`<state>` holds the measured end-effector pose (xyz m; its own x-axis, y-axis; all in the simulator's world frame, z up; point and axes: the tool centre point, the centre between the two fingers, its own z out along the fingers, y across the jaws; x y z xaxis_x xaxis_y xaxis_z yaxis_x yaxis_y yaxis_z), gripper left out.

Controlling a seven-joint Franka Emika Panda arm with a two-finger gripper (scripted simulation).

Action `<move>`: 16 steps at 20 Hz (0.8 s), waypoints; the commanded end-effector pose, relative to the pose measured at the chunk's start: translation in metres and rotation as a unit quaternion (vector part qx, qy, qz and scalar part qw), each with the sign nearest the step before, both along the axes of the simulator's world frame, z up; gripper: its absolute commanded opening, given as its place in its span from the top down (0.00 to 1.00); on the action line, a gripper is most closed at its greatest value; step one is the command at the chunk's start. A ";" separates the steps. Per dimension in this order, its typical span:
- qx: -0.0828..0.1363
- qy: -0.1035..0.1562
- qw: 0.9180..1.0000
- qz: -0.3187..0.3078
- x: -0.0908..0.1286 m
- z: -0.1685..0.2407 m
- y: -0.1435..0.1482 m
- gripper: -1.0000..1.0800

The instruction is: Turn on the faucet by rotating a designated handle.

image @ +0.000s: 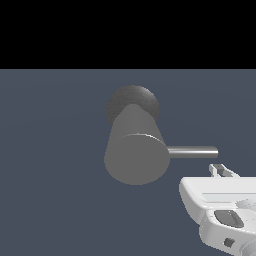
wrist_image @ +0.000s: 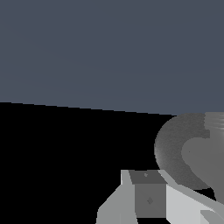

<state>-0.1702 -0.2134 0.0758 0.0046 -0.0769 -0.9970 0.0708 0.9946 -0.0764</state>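
The faucet is a thick matte grey tapered cylinder with a flat round end, rising from a darker speckled round base. The handle, a thin shiny grey rod, sticks out from the cylinder toward the exterior view's right. My white gripper is just below the rod's free end in that view and apart from it. Its fingers show only partly, so I cannot tell whether they are open or shut. In the wrist view a grey finger sits in front of the speckled base.
The faucet stands on a flat blue-grey floor. Beyond the floor's far edge there is only black.
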 end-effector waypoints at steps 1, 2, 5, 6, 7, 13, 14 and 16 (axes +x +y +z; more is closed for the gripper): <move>0.008 0.006 1.000 0.002 -0.001 -0.005 0.005 1.00; 0.009 0.006 1.000 0.002 -0.001 -0.005 0.006 1.00; 0.009 0.006 1.000 0.002 -0.001 -0.006 0.005 1.00; 0.010 0.006 1.000 0.004 -0.001 -0.005 0.007 1.00; 0.012 0.006 1.000 0.008 0.000 -0.004 0.011 1.00; 0.029 0.004 0.999 0.033 0.005 0.002 0.036 1.00; 0.029 0.004 0.999 0.034 0.005 0.002 0.037 1.00; 0.029 0.004 0.999 0.034 0.005 0.002 0.037 1.00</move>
<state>-0.1651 -0.1774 0.0780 0.0000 -0.0193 -0.9998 0.0052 0.9998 -0.0193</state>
